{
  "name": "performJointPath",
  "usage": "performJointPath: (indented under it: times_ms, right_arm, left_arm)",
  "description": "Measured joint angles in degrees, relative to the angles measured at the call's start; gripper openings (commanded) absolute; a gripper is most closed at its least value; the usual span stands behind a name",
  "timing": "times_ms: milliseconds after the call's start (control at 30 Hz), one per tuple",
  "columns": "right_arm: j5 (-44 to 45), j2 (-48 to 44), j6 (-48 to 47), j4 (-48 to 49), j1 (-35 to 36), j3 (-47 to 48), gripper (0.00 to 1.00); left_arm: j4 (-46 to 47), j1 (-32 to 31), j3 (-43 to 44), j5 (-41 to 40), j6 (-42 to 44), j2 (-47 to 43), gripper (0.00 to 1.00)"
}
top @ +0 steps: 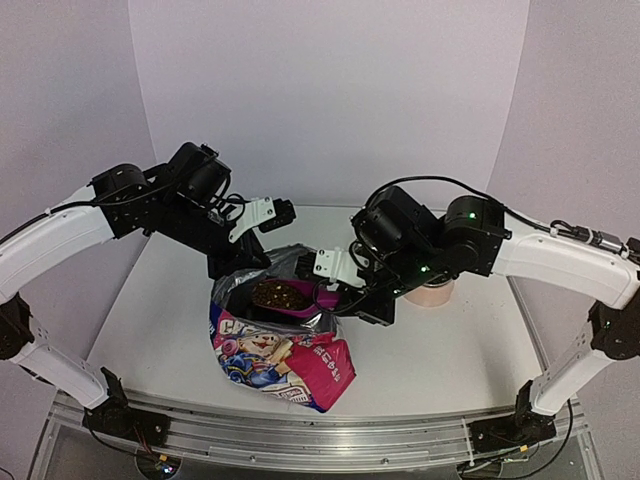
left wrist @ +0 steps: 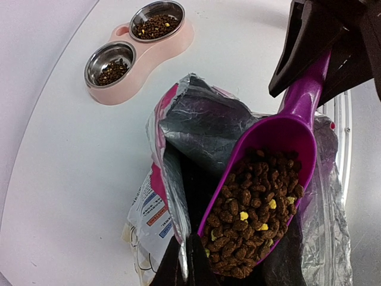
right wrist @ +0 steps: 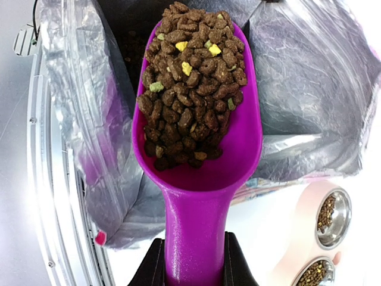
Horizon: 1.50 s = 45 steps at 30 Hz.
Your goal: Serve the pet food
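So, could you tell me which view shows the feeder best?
Left wrist: the whole feeder, both bowls holding some kibble. Right wrist catches only part at the corner; the top view hides most behind the right arm.

The right arm point(top: 560, 255) mostly hides the feeder point(top: 432, 293); left pincer point(left wrist: 186, 265) is cropped.

Count taken as follows. Two arms: left arm point(top: 60, 240) and right arm point(top: 560, 255). Two grippers, one per arm: left gripper point(left wrist: 184, 265) and right gripper point(right wrist: 193, 262). One pouch point(top: 285, 360). One magenta scoop point(right wrist: 193, 226). One pink feeder point(left wrist: 143, 56), fitted with two steel bowls: first bowl point(left wrist: 90, 59), second bowl point(left wrist: 158, 7). The kibble pellets point(right wrist: 190, 89) are too many to count; a few yellow pieces lie among them. One table point(top: 450, 350).
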Motion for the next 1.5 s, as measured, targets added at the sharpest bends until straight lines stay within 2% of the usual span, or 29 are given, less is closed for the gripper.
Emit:
performJointPath:
  times_ms: [367,1000,1500]
  right_arm:
    - [-0.08,-6.01,1.02,-2.59,0.0,-0.26,0.0]
    - [0.17,-10.91,2.29,-3.92,-0.64,0.31,0.0]
    - [-1.34,-11.12,2.78,-4.05,-8.79,4.57,0.0]
  left_arm:
    - [0.39,1.92,0.46,-0.31,-0.07,0.26,0.0]
    - [-0.01,6.24,2.39,2.65,0.24,2.29,0.0]
    - [2.11,6.82,-0.05,5.48,1.34,1.48,0.0]
